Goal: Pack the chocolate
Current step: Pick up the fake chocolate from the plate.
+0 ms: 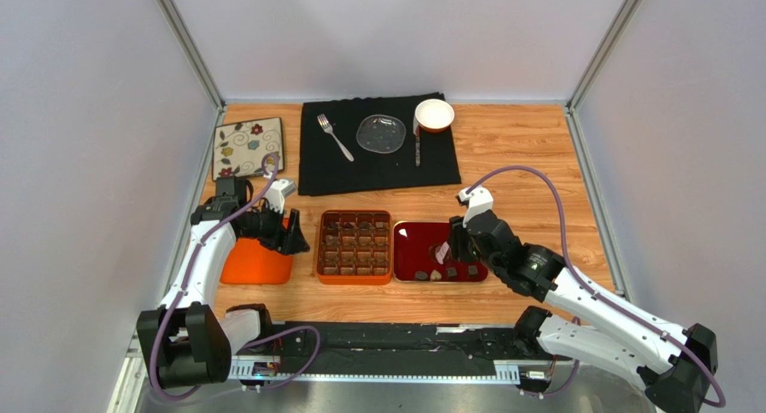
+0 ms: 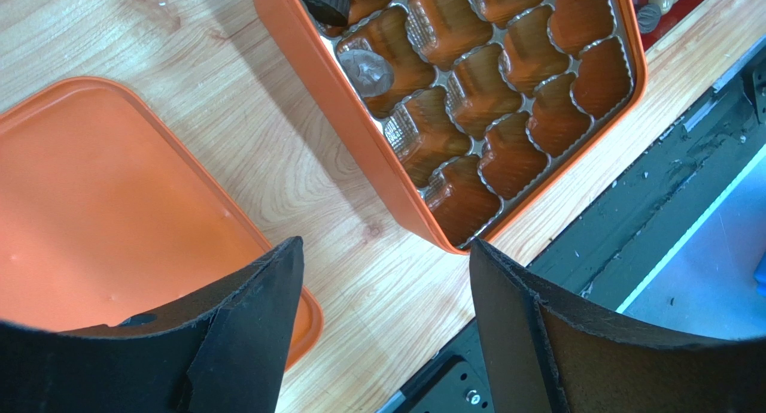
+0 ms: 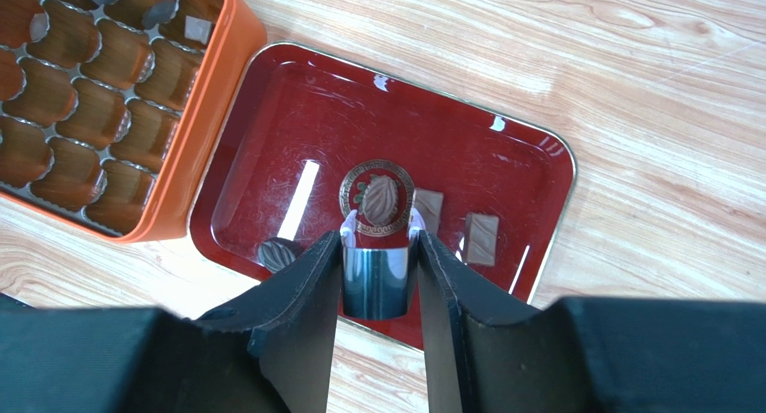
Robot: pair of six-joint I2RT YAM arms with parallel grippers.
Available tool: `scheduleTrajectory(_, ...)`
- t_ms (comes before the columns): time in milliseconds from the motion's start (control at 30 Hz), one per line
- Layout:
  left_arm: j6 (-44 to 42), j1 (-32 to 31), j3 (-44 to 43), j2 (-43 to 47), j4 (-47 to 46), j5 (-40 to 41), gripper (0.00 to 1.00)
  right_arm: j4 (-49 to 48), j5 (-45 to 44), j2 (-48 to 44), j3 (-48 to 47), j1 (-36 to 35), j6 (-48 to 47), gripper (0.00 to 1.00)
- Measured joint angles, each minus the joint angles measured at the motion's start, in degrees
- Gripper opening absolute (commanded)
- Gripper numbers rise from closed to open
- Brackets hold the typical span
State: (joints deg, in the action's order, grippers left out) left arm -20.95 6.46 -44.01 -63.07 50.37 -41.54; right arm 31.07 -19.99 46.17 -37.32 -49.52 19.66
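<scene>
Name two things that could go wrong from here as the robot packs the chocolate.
1. The right gripper pinches a pair of shiny tongs at its fingertips over the red tray; it may slip in transit.
2. The orange box has narrow cells, so a piece could land tilted across a divider.

We find bare table [image 1: 512, 162] right of the red tray [image 1: 415, 244] and between the black cloth [image 1: 387, 175] and the orange box [image 1: 318, 247]. Box and tray sit just beside each other, closing that lane. The left gripper [image 2: 385, 251], spread, stands over the gap beside the orange lid [image 1: 254, 268]. The right gripper [image 3: 378, 238], clamped on a pair of shiny tongs [image 3: 378, 283], blocks the tray's near side.
</scene>
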Motion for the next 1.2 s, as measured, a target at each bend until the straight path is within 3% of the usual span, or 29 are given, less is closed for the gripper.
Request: scheduleTrajectory(1200,-0.4,0.0,0.0,0.0,0.9,0.0,0.74,-8.0,1.9,4.7,-0.2,1.4,-3.4,0.36)
